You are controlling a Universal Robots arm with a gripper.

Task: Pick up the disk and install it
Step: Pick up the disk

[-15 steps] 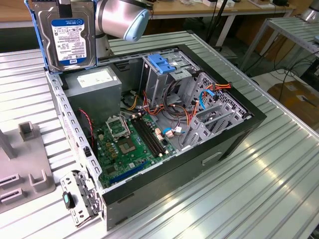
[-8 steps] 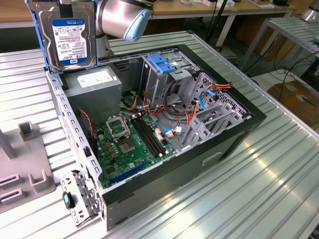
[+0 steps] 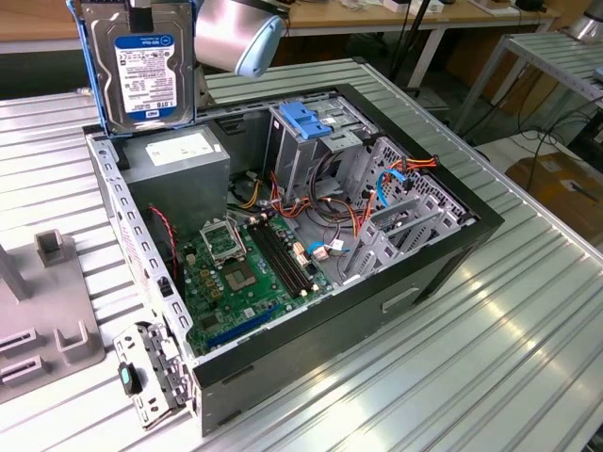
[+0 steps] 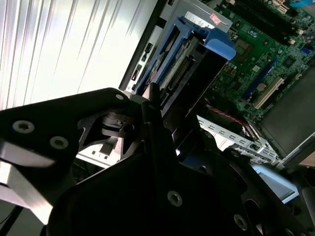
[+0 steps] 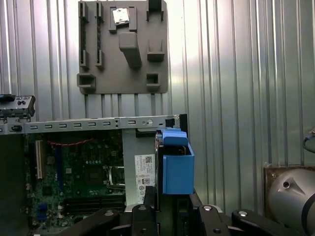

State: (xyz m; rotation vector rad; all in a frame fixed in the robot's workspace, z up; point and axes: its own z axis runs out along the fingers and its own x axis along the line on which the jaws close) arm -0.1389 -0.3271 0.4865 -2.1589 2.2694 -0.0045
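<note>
The disk [image 3: 141, 66], a metal hard drive with a blue-and-white label and blue side rails, hangs upright in the air at the exterior view's upper left. It is above the back corner of the open computer case [image 3: 443, 254], over the grey power supply box [image 3: 179, 160]. My gripper [image 5: 170, 204] is shut on the disk, whose blue rail [image 5: 176, 167] shows end-on in the first wrist view. In the second wrist view a black finger [image 4: 153, 105] lies against the disk's edge [image 4: 189, 54].
Inside the case are the green motherboard [image 3: 240, 273], loose cables and the drive cage with a blue latch [image 3: 306, 122]. A grey holder block [image 3: 47, 320] sits on the ribbed metal table [image 3: 490, 358] at the exterior view's left. A metal bracket [image 3: 146, 377] hangs swung open, attached to the case's rim near its near corner.
</note>
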